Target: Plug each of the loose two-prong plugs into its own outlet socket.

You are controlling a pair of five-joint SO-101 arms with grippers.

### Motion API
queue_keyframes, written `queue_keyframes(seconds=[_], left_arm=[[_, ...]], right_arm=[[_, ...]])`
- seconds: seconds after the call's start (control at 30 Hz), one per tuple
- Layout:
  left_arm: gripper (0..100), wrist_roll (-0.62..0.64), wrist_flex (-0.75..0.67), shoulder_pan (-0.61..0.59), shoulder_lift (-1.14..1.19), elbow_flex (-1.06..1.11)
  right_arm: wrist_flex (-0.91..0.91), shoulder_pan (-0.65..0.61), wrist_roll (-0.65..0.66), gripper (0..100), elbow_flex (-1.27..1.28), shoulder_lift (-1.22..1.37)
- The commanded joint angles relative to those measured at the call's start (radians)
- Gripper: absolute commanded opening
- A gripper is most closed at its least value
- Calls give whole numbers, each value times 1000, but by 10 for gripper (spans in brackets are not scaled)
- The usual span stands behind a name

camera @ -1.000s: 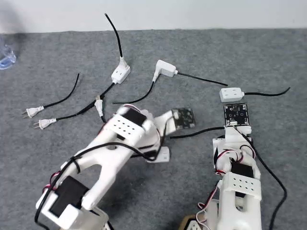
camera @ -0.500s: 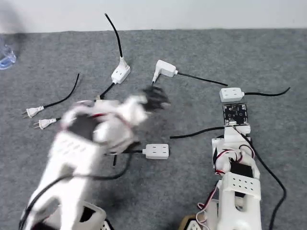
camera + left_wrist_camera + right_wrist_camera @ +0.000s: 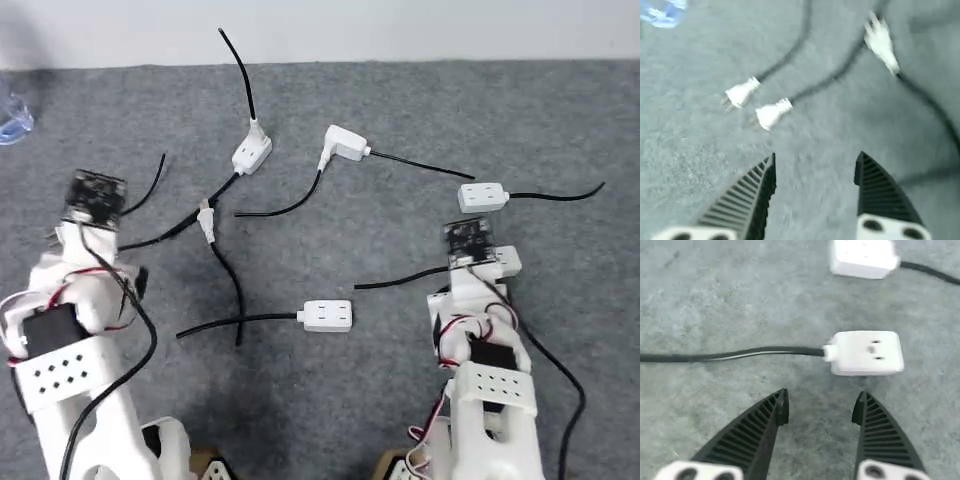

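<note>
Left tool [image 3: 816, 159] gapes near two plugs [image 3: 741, 93] [image 3: 771, 113] — right tool [image 3: 822, 396] gapes near two sockets [image 3: 867, 353] [image 3: 862, 258].

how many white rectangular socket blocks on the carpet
5: middle socket block lies mid-carpet, near socket block just ahead of the right gripper, far socket block beyond it, two more with plugs already in them towards the back. More may be hidden.

no readable text, labels, numbers or signs, none on sockets, plugs or arms
</note>
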Motion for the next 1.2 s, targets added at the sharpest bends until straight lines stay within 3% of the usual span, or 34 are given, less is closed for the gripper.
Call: queue_keyframes(seconds=[0.0, 0.13, 0.27, 0.57, 0.83, 1.0, 1.17], left_arm=[[243, 100, -127, 129, 26, -4], [243, 103, -173, 290, 210, -35], [243, 201, -258, 295, 535, -219], [243, 423, -155, 324, 1180, -737], [229, 453, -104, 368, 1320, -869], [15, 425, -101, 362, 1323, -869], [29, 331, -80, 361, 1324, -855]], right_arm=[[-24, -13, 23, 226, -6, -13], [-25, -12, 25, 226, -6, -13], [-25, -12, 26, 226, -6, -12], [-59, -13, 26, 226, 6, -8], [-59, -15, 26, 226, 8, -13], [-59, -15, 26, 226, 8, -13], [-59, -15, 26, 226, 9, -13]])
